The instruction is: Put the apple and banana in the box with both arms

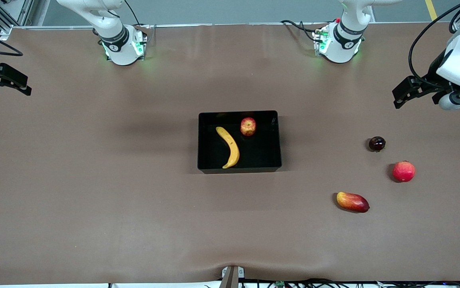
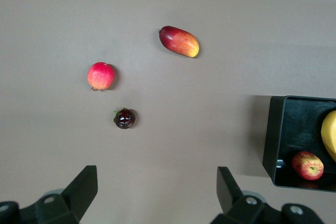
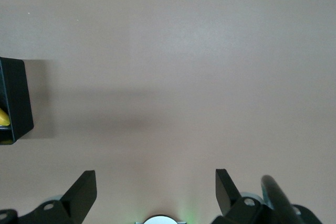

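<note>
Left end effector [image 1: 403,94] raised at table end, fingers apart, apparently empty; right end effector [image 1: 8,82] likewise, waiting.

the desk [image 1: 94,180] is a plain matte brown. the box [image 1: 206,160] is glossy black. in it, the banana [image 1: 230,147] is yellow with darker tips, and the apple [image 1: 248,126] is red streaked with yellow. the round fruit [image 1: 403,171] is a smoother red-pink, the mango [image 1: 352,201] runs from red to yellow-orange, and the small fruit [image 1: 377,143] is dark maroon. both arms are white with black joints; the left end effector [image 1: 411,91] and right end effector [image 1: 4,80] are black.
</note>
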`<control>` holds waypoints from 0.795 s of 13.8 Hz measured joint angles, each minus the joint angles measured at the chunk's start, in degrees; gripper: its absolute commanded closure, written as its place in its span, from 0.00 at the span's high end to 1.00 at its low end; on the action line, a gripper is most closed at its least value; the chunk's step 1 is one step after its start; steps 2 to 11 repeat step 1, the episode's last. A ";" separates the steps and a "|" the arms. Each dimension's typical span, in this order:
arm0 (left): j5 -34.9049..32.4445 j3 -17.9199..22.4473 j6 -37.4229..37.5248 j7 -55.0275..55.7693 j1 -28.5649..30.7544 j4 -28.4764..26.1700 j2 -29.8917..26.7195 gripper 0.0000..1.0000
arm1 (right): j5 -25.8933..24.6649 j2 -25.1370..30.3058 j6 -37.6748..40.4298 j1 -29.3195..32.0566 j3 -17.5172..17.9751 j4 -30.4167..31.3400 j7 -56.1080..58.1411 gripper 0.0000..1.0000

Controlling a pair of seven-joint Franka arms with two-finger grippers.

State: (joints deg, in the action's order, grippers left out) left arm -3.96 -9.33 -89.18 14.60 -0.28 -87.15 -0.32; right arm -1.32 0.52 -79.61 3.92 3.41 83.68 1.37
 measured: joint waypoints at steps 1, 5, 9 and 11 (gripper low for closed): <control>0.00 0.00 0.00 0.00 0.05 0.00 0.01 1.00 | 0.00 0.00 0.00 0.00 0.00 0.00 0.00 1.00; 0.00 0.00 0.00 0.00 0.05 0.00 0.01 1.00 | 0.00 0.00 0.00 0.00 0.00 0.00 0.00 1.00; 0.00 0.00 0.00 0.00 0.05 0.00 0.01 1.00 | 0.00 0.00 0.00 0.00 0.00 0.00 0.00 1.00; 0.00 0.00 0.00 0.00 0.05 0.00 0.01 1.00 | 0.00 0.00 0.00 0.00 0.00 0.00 0.00 1.00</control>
